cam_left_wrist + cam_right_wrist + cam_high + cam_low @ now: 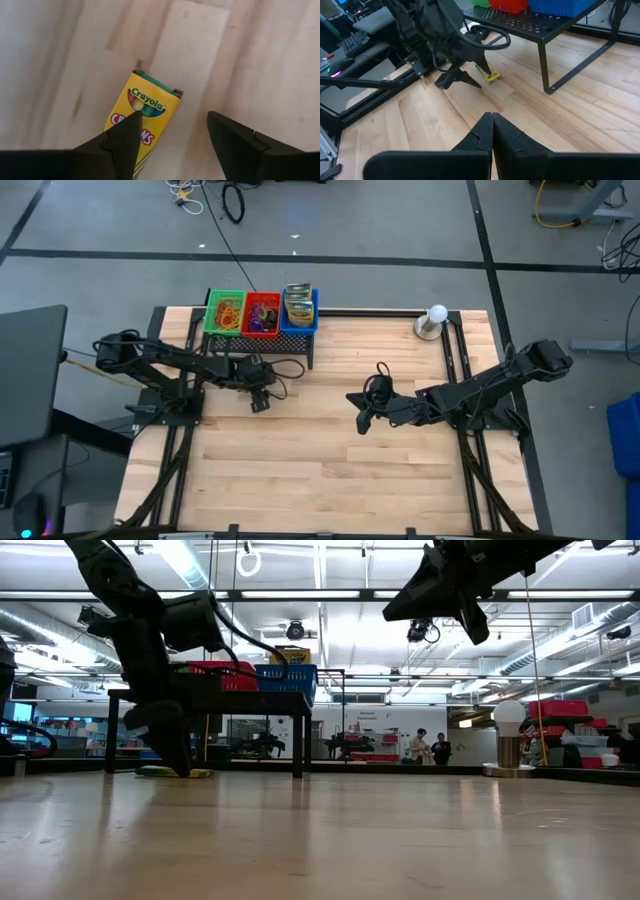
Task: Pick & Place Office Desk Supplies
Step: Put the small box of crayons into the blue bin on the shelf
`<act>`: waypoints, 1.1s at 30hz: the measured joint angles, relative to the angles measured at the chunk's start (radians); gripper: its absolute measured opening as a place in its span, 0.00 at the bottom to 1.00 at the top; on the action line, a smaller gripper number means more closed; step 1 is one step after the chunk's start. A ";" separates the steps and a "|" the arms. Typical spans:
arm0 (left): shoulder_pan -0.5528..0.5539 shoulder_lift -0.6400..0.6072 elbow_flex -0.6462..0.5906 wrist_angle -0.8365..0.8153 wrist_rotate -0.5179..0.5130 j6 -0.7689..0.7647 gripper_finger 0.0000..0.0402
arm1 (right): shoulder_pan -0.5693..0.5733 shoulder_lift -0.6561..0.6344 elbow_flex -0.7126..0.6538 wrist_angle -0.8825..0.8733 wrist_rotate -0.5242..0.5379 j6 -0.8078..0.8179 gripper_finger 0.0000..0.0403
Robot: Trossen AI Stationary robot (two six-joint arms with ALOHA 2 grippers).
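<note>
A yellow crayon box (145, 107) lies flat on the wooden table, in front of the black rack's left end. My left gripper (172, 120) stands open low over it, pointing steeply down. One finger (122, 142) covers the box's near part, and the other finger stands over bare wood beside it. The right wrist view shows the same box (489, 75) just beyond that gripper (457, 79). My right gripper (362, 420) hangs shut above the middle of the table with nothing in it. My left gripper comes at the crayon box from above, slanting, with one finger (125, 135) over the box's near end (131, 112). Whether that finger touches the box, I cannot tell. The box lies flat on the table.
A black wire-mesh rack (255, 345) at the table's far edge carries a green bin (225, 312), a red bin (262, 313) and a blue bin (299, 308) with small supplies inside. A white ball on a round base (433, 322) stands at the far right. Bare wood fills the near half.
</note>
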 joint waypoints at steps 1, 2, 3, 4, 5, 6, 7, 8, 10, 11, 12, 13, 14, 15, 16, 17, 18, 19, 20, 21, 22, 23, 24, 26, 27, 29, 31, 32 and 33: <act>0.000 0.000 0.000 0.001 0.023 -0.002 0.57 | 0.000 0.000 0.000 0.000 -0.002 -0.001 0.01; 0.000 -0.001 0.001 0.002 0.047 -0.006 0.56 | 0.000 0.000 0.000 0.000 -0.002 -0.001 0.01; -0.002 -0.002 0.003 0.003 0.071 -0.013 0.55 | 0.000 0.000 0.000 0.000 -0.003 -0.001 0.01; -0.006 -0.002 0.007 0.001 0.096 -0.025 0.55 | 0.000 0.000 0.000 0.000 -0.007 -0.003 0.01; -0.012 -0.002 0.014 -0.008 0.123 -0.035 0.54 | 0.000 0.000 0.000 0.000 -0.015 -0.007 0.01; -0.022 -0.002 0.023 -0.016 0.156 -0.045 0.53 | 0.000 0.000 0.000 0.000 -0.021 -0.009 0.01; -0.034 -0.002 0.033 -0.023 0.192 -0.052 0.52 | 0.000 0.000 0.000 0.000 -0.024 -0.009 0.01; -0.051 -0.001 0.046 -0.029 0.221 -0.050 0.52 | 0.000 0.000 0.000 0.000 -0.027 -0.009 0.01; -0.087 -0.007 0.081 -0.051 0.243 -0.025 0.51 | 0.000 0.000 0.000 0.000 -0.034 -0.009 0.01; -0.106 -0.010 0.105 -0.066 0.240 -0.002 0.51 | 0.000 0.000 0.000 0.000 -0.039 -0.009 0.01; -0.121 -0.010 0.129 -0.083 0.233 0.021 0.52 | 0.000 0.000 0.000 0.000 -0.041 -0.009 0.01; -0.133 -0.010 0.149 -0.114 0.218 0.042 0.52 | 0.000 0.000 0.000 0.000 -0.046 -0.009 0.01; -0.143 -0.010 0.164 -0.147 0.204 0.061 0.53 | 0.000 0.000 0.000 0.000 -0.046 -0.009 0.01; -0.148 -0.010 0.174 -0.169 0.197 0.078 0.54 | 0.000 0.000 0.000 0.000 -0.047 -0.009 0.01; -0.149 -0.010 0.179 -0.175 0.195 0.093 0.55 | 0.000 0.000 0.000 0.000 -0.047 -0.009 0.01; -0.148 -0.010 0.180 -0.179 0.193 0.102 0.57 | 0.000 0.000 0.000 0.000 -0.049 -0.009 0.01; -0.145 -0.010 0.180 -0.197 0.192 0.111 0.58 | 0.000 0.000 0.000 0.000 -0.051 -0.009 0.01; -0.138 -0.010 0.179 -0.219 0.188 0.122 0.59 | 0.000 0.000 0.000 0.000 -0.051 -0.010 0.01; -0.129 -0.006 0.179 -0.231 0.185 0.132 0.61 | 0.000 0.000 0.000 0.000 -0.053 -0.009 0.01; -0.119 -0.001 0.179 -0.231 0.183 0.142 0.62 | 0.000 0.000 0.000 0.000 -0.054 -0.009 0.01; -0.106 0.004 0.179 -0.232 0.182 0.149 0.64 | 0.001 0.000 0.000 0.000 -0.054 -0.009 0.01; -0.094 0.010 0.179 -0.234 0.183 0.156 0.65 | 0.003 0.000 0.000 0.000 -0.054 -0.009 0.01; -0.081 0.019 0.179 -0.233 0.189 0.165 0.66 | 0.005 0.000 0.000 0.000 -0.054 -0.010 0.01; -0.056 0.043 0.179 -0.235 0.237 0.187 0.67 | 0.010 0.000 0.000 0.000 -0.055 -0.009 0.01; -0.045 0.054 0.179 -0.239 0.273 0.202 0.67 | 0.012 0.000 0.000 0.000 -0.057 -0.009 0.01; -0.036 0.078 0.179 -0.239 0.330 0.242 0.67 | 0.019 0.000 0.000 0.000 -0.062 -0.009 0.01; -0.037 0.100 0.179 -0.238 0.313 0.288 0.67 | 0.024 0.000 0.000 0.000 -0.063 -0.008 0.01; -0.037 0.109 0.179 -0.234 0.294 0.305 0.67 | 0.026 0.000 0.000 0.000 -0.064 -0.007 0.01; -0.036 0.116 0.180 -0.231 0.280 0.314 0.66 | 0.029 0.000 0.000 0.001 -0.063 -0.007 0.01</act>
